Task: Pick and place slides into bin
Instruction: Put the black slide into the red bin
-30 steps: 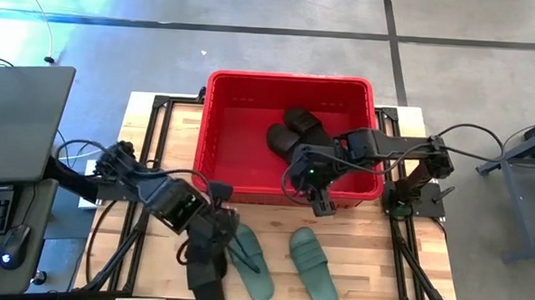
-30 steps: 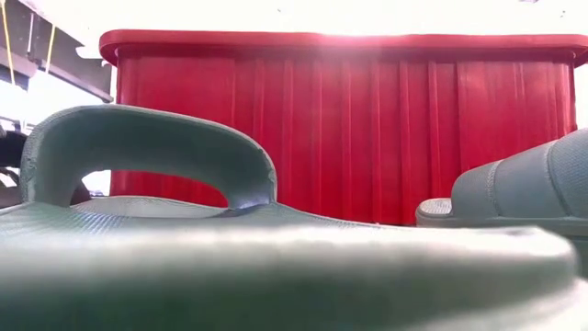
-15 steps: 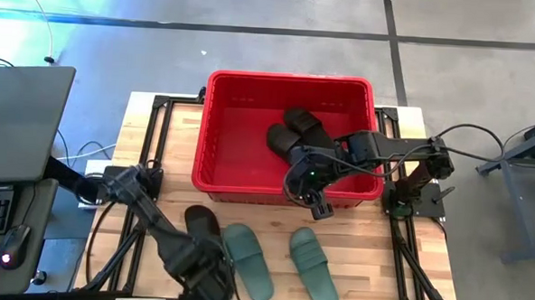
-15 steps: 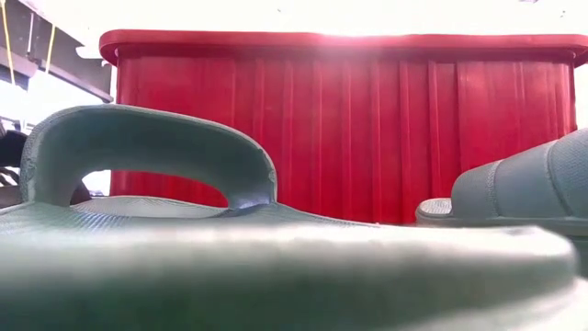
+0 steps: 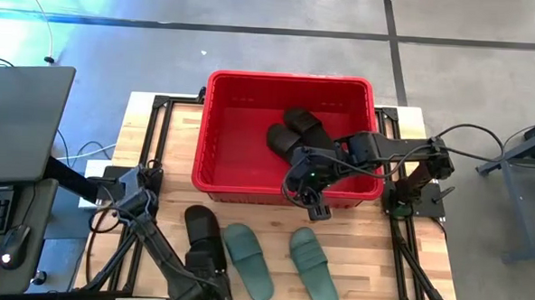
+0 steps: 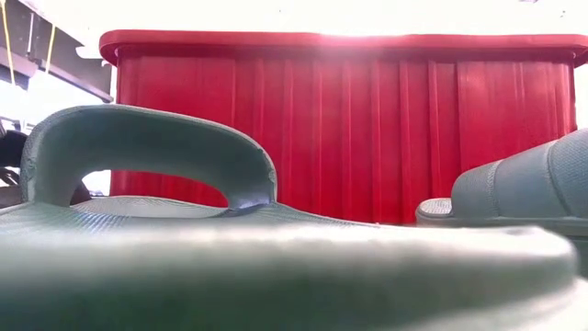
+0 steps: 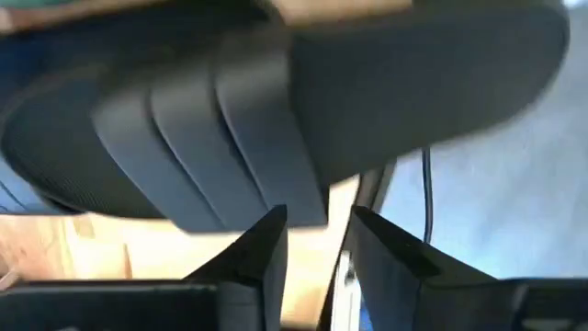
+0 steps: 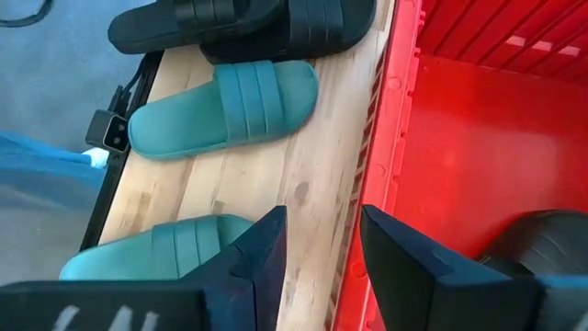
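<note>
Red plastic makes up the bin, a big crate that sits on the wooden surface. Two black slides lie inside it, close together.

The right tool hangs over the near wall of the bin, by its right corner. In the right wrist view its two dark fingers stand apart with nothing between them. Under them is the red rim, with the bare wood on one side and the red floor of the bin on the other. A black slide in the bin shows just beside this tool.

The left tool is low at the near edge of the surface. It sits at the near end of a black slide. In the left wrist view its fingers are a little apart and hold nothing, and the ribbed strap of the black slide is right in front of them. I cannot tell if they touch it.

Just to the right of the left tool lies a teal-green slide. A second teal-green slide lies further right, out in front of the right tool. Both are flat on the wood, apart from each other. In the low view the teal strap fills the front, with the ribbed red wall behind it.
</note>
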Available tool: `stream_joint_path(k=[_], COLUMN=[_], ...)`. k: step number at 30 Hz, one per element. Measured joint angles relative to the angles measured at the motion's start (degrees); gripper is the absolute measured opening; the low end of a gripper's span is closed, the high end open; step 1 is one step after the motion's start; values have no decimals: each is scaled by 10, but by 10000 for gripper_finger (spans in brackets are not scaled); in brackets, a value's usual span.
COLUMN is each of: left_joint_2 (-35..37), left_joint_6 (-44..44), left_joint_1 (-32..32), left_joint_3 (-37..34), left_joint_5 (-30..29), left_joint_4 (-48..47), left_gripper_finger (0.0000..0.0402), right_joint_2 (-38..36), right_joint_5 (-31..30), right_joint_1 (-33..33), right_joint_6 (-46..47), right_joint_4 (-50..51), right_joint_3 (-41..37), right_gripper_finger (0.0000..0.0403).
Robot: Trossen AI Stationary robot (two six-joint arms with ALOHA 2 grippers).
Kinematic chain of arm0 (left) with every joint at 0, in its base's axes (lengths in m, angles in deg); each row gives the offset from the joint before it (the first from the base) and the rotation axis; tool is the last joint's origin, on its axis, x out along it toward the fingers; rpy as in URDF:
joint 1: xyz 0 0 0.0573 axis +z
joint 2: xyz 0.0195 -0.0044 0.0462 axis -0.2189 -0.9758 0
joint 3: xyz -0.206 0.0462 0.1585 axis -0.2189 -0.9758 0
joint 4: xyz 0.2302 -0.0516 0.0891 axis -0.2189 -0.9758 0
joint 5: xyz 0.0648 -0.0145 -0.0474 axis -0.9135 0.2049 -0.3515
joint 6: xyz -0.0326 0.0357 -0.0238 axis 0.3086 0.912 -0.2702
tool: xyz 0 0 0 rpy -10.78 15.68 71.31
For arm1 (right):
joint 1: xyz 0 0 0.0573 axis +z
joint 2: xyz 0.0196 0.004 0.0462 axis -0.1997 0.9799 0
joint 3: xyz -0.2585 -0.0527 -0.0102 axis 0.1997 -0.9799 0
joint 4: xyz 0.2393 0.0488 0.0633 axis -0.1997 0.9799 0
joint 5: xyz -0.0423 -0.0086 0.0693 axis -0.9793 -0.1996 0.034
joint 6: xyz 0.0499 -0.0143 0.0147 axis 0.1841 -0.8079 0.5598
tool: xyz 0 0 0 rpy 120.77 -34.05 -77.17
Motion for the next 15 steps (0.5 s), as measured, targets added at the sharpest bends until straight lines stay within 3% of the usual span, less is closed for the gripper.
stream_joint_path(k=[7, 15], left_joint_2=[-8, -19], left_joint_6=[-27, -91], left_joint_1=[-5, -5], left_joint_3=[1, 1], left_joint_5=[-24, -30], left_joint_4=[-11, 7], left_gripper_finger=[98, 132], right_joint_2=[0, 0], right_joint_5=[6, 11], right_joint_1=[0, 0], right_joint_6=[12, 11], right_joint_4=[2, 0], right_joint_3=[0, 0], right_gripper_finger=[129, 129])
